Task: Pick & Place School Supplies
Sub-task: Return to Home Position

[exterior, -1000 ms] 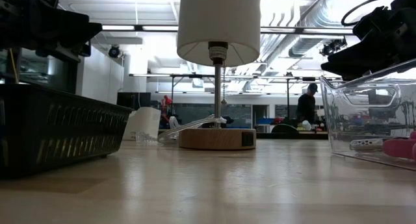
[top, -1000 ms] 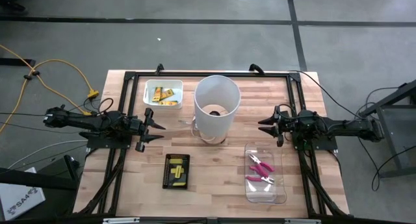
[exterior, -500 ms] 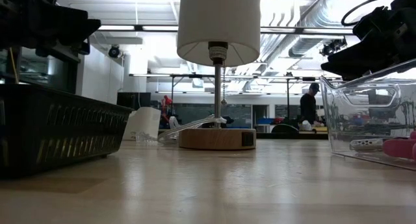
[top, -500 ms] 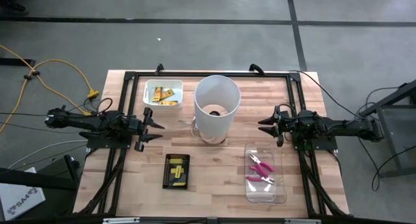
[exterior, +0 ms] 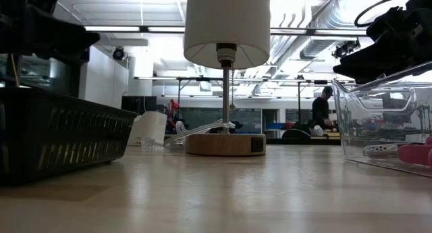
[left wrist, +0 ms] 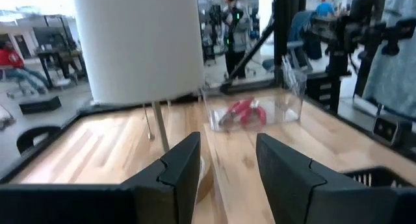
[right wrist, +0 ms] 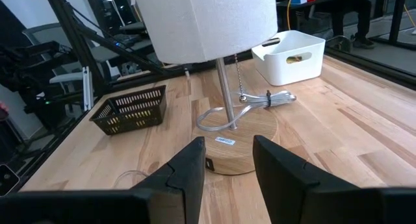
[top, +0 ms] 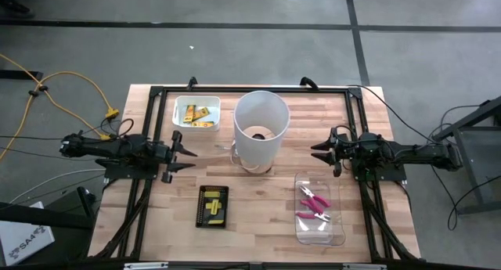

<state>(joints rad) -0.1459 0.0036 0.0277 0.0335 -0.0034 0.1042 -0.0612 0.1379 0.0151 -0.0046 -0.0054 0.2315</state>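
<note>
Left gripper (top: 188,154), fingers spread and empty, hovers above the table. Its arm has drawn back slightly over the last second. Just ahead of it and to one side lies the black bin (top: 200,215), with yellow erasers (top: 213,198) inside. On its other side a white bin (top: 196,126) holds more yellow pieces (top: 197,113). A lamp (top: 261,129) stands beyond its fingertips. Right gripper (top: 315,154), also spread and empty, faces the lamp. Beside it, a clear tray (top: 319,232) holds pink-handled pliers (top: 314,201). The retreat suggests the eraser placing is finished.
</note>
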